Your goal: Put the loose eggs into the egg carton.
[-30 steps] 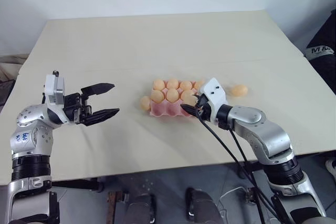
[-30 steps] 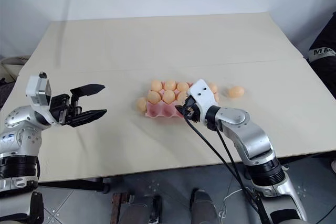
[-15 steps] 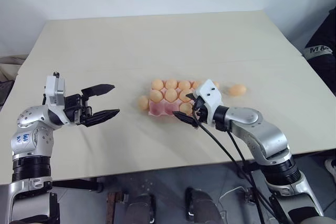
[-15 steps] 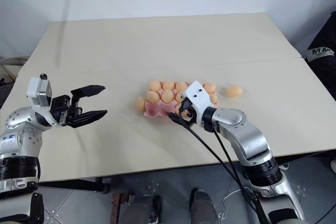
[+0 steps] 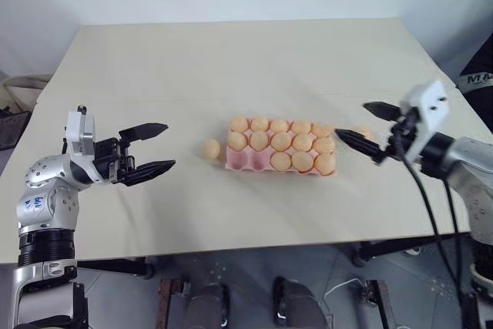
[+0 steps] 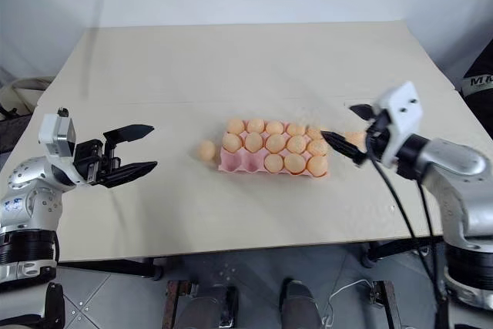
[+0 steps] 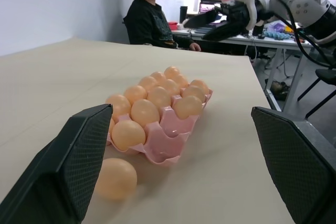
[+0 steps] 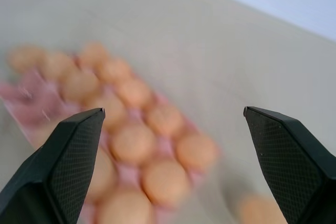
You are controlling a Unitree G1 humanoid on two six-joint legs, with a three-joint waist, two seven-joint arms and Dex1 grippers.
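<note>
The pink egg carton point(image 5: 245, 162) lies at the table's middle with several pale orange eggs in its cups; its two front-left cups show bare pink. One loose egg point(image 5: 211, 148) rests on the table just left of the carton. Another loose egg point(image 6: 355, 139) lies right of it, partly behind my right gripper's lower finger. My right gripper point(image 5: 352, 119) hangs open and empty above the table, right of the carton. My left gripper point(image 5: 168, 146) is open and empty, well left of the near loose egg point(image 7: 115, 178), pointing toward it.
The beige table point(image 5: 231, 59) stretches wide behind the carton, with its front edge close below my grippers. A person point(image 7: 149, 17) sits past the table's far end in the left wrist view, beside a cluttered desk point(image 7: 278, 30).
My right gripper was shut over the carton's front right cups; it has opened and swung out to the right and upward. The left gripper has stayed put. The head camera shifted slightly.
</note>
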